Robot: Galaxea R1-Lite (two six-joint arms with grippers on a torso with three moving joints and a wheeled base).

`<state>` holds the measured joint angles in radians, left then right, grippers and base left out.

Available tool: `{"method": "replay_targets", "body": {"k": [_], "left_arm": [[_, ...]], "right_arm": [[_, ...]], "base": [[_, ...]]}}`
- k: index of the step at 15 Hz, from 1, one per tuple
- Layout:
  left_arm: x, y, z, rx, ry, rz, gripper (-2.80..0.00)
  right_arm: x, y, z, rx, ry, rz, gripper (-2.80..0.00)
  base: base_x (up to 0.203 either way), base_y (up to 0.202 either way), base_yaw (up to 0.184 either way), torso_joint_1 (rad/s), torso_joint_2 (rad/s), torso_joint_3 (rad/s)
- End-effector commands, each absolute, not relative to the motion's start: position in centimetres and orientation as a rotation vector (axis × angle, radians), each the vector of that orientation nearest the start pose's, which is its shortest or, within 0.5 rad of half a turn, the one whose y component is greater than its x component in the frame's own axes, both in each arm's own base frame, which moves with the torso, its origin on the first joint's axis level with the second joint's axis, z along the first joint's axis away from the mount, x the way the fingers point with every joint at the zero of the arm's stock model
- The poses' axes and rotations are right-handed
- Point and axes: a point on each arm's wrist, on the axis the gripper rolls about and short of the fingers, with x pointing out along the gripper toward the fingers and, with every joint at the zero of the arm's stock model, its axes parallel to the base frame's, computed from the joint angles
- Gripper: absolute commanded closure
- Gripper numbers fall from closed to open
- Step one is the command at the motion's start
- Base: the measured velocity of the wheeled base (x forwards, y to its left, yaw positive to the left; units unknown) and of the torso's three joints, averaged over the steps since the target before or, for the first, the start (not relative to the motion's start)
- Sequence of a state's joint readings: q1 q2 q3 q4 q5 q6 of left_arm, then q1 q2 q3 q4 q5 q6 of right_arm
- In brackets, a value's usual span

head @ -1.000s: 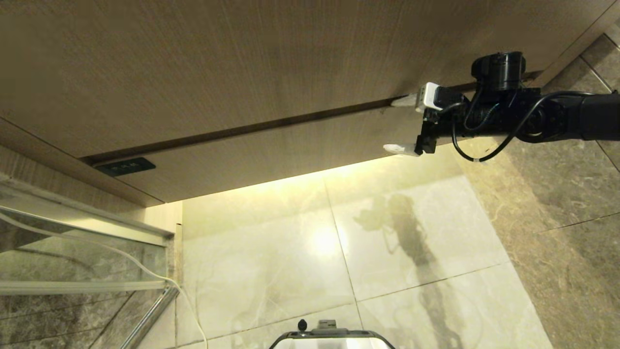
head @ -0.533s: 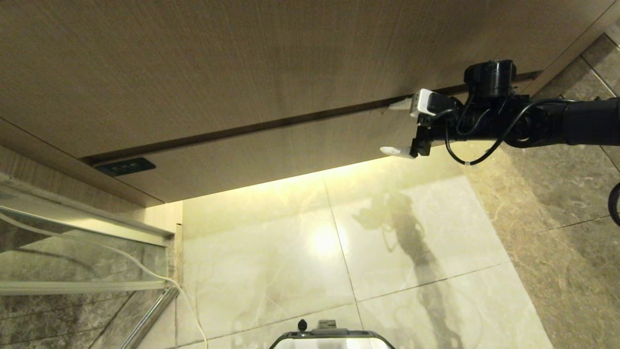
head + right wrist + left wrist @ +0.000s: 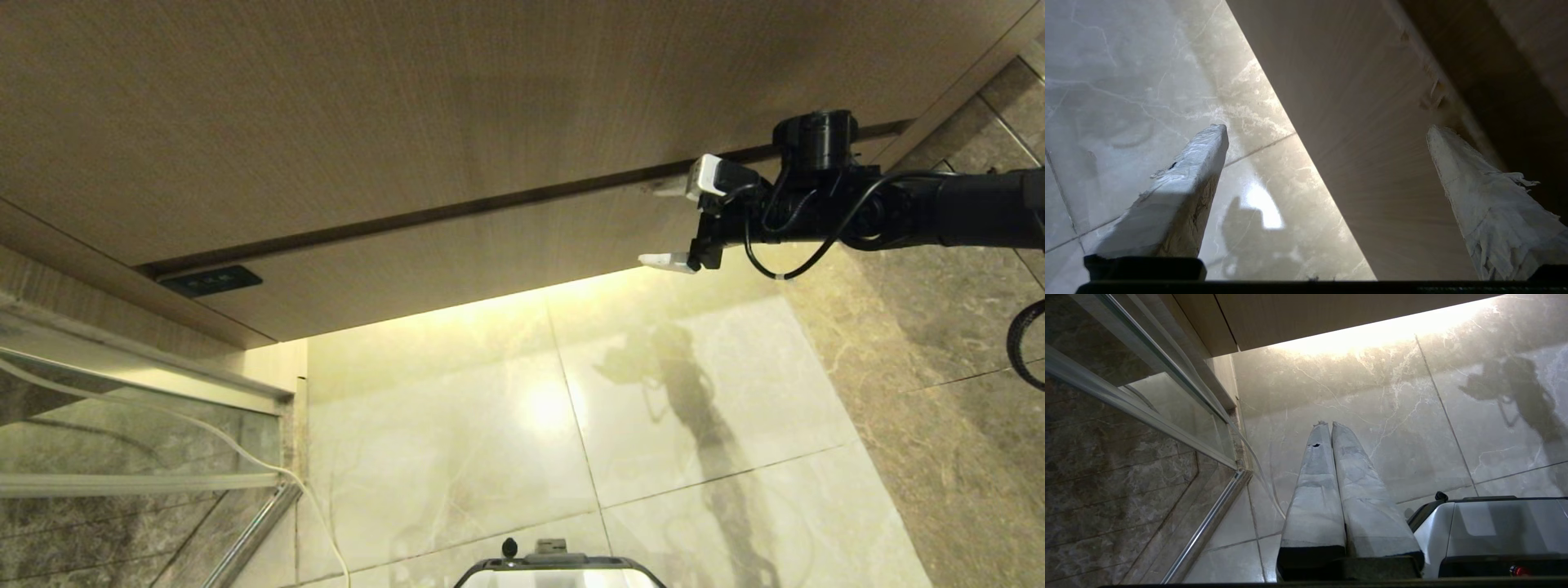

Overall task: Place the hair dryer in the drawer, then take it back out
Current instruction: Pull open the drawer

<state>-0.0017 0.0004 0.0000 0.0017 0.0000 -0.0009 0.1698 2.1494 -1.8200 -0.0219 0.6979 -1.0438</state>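
**Right gripper closes in on the drawer's top edge**

Leftward and slightly down, the right gripper (image 3: 665, 222) has crept along the drawer (image 3: 457, 261) front since a second ago. That drawer is shut, its long axis running left to right under the taller wood panel (image 3: 408, 106), with a dark seam between them. One finger sits at the seam, the other just below the drawer's lower edge, so the front lies between the wide-apart jaws. The hair dryer is not in view. A small black label (image 3: 211, 281) marks the drawer's left corner; its writing cannot be read. The left gripper (image 3: 1327, 426), jaws together, hangs parked over the marble floor (image 3: 506, 408).
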Motion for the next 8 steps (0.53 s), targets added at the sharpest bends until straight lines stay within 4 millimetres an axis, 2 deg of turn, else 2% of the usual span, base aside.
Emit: {"method": "replay_targets", "body": {"k": [1, 5, 8], "left_arm": [[-2.3, 0.0, 7.5, -0.002, 0.001, -0.002, 0.0], [-2.3, 0.0, 7.5, -0.002, 0.002, -0.002, 0.0], [-2.3, 0.0, 7.5, -0.002, 0.0, -0.002, 0.0]], "right_arm": [[42.5, 8.7, 24.8, -0.885, -0.174, 0.932, -2.8], [41.4, 8.4, 26.2, -0.897, -0.197, 0.915, -2.8], [41.8, 8.3, 26.4, -0.909, -0.221, 0.897, -2.8]], "base": [[0.0, 0.0, 0.0, 0.0, 0.0, 0.0], [0.0, 0.0, 0.0, 0.0, 0.0, 0.0], [0.0, 0.0, 0.0, 0.0, 0.0, 0.0]]}}
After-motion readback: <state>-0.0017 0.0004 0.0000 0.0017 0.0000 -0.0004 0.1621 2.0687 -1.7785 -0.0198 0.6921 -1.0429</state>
